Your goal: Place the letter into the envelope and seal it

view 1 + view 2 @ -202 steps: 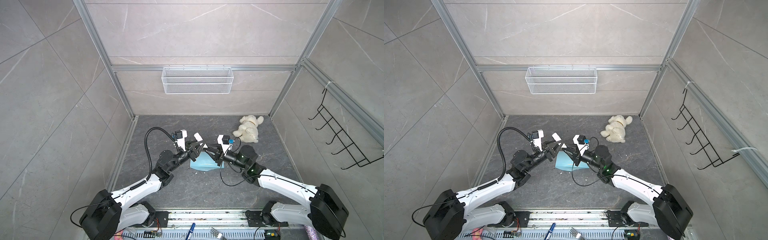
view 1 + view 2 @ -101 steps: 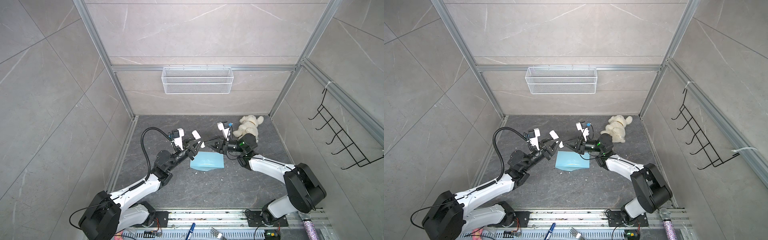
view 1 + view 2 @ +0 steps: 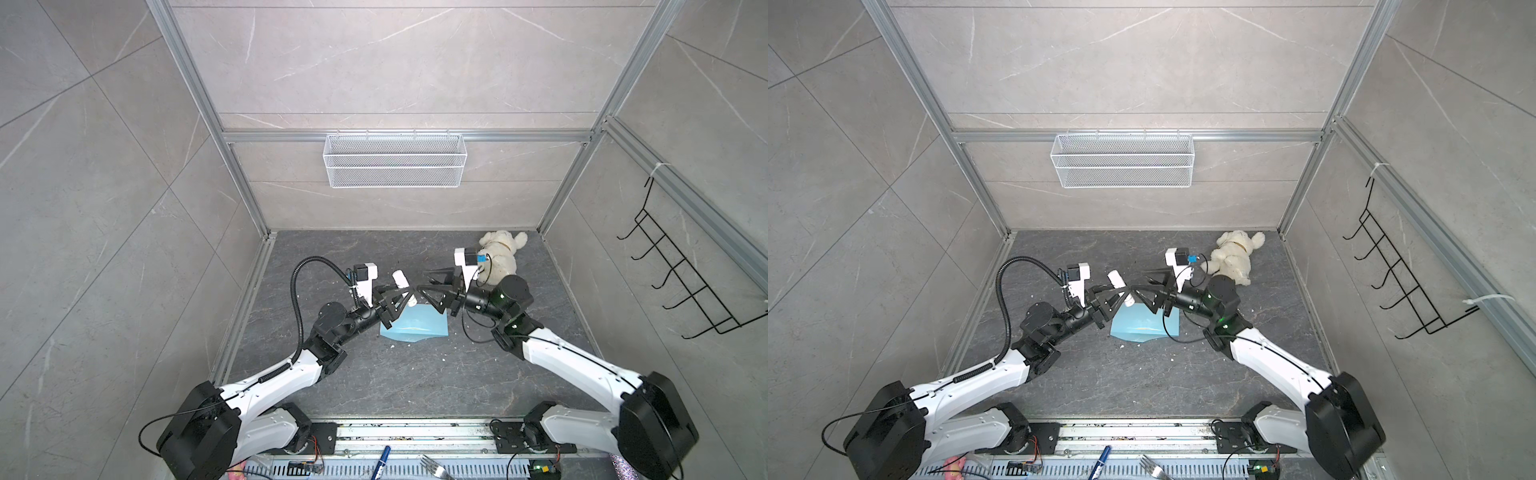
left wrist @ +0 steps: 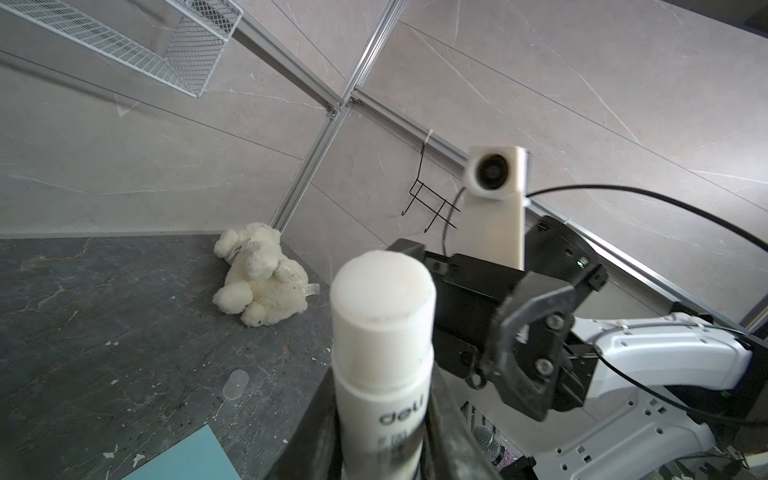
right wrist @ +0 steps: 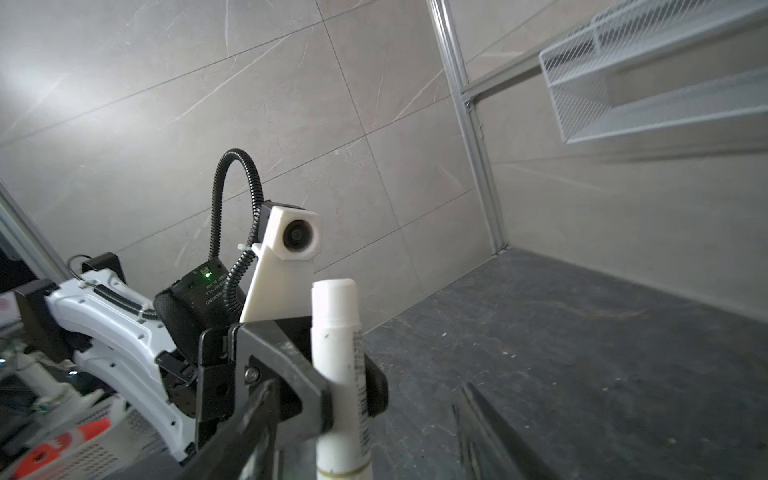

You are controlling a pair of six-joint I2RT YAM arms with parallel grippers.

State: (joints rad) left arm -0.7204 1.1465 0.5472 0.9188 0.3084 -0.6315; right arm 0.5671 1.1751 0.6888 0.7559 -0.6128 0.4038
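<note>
Your left gripper (image 3: 405, 294) clamps the white glue stick (image 3: 401, 280). Your right gripper (image 3: 422, 279), at its 3 o'clock, stands spread, apparently touching nothing. The envelope (image 3: 419, 326) lies at 6 o'clock.

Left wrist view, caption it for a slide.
Left gripper grips white plastic glue stick near the open right gripper; cream plush bear behind.

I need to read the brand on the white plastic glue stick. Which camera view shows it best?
The left wrist view: the white glue stick fills the foreground, its brand print large and readable. The right wrist view shows it side-on with only tiny blurred print. Both top views show just a small white tube.
</note>
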